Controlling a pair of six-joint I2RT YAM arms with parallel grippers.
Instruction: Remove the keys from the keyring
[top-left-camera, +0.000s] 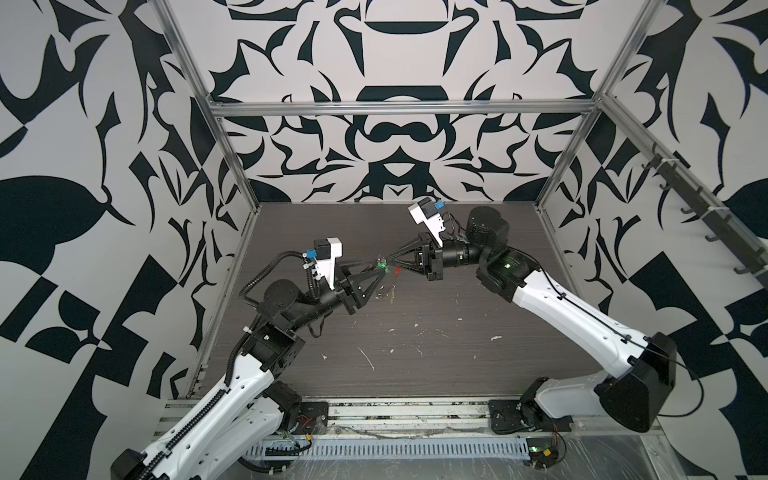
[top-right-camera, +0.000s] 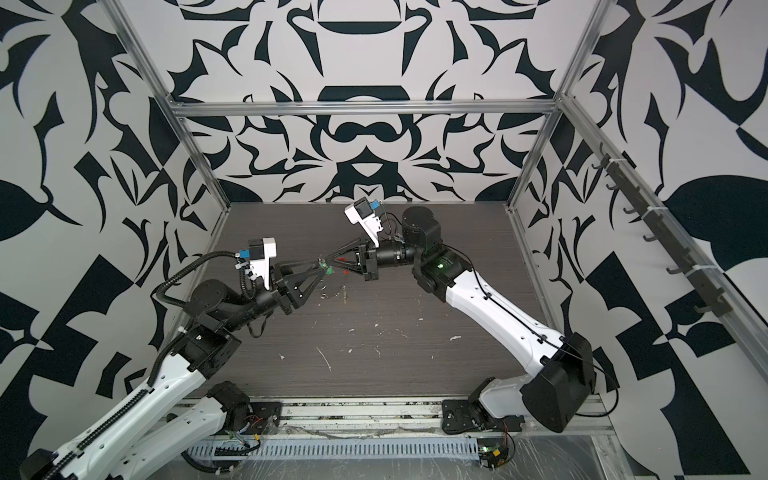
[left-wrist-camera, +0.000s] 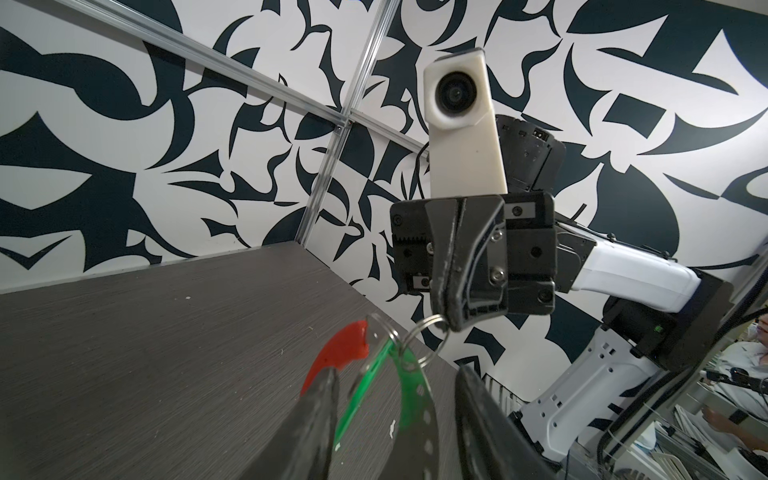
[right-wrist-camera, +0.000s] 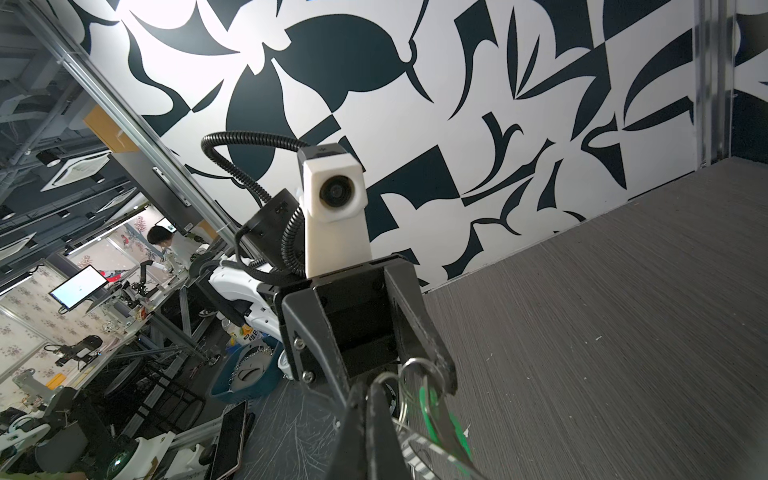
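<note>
Above the worktop (top-left-camera: 436, 365), a little behind its middle, we see the left gripper (top-left-camera: 380, 267) and the right gripper (top-left-camera: 388, 263) meeting tip to tip. The keyring (left-wrist-camera: 340, 353) hangs between them with a hanging key (left-wrist-camera: 409, 374). The other key (top-left-camera: 392, 294) hangs in the air just below them.

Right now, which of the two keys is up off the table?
Both: the green-headed key, hanging at the silver ring pinched by the right gripper; the yellowish key hangs in the air too.

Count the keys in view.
2. The green key hangs on the keyring, which the right gripper holds up; the yellow key hangs from it too. More may be hidden.
</note>
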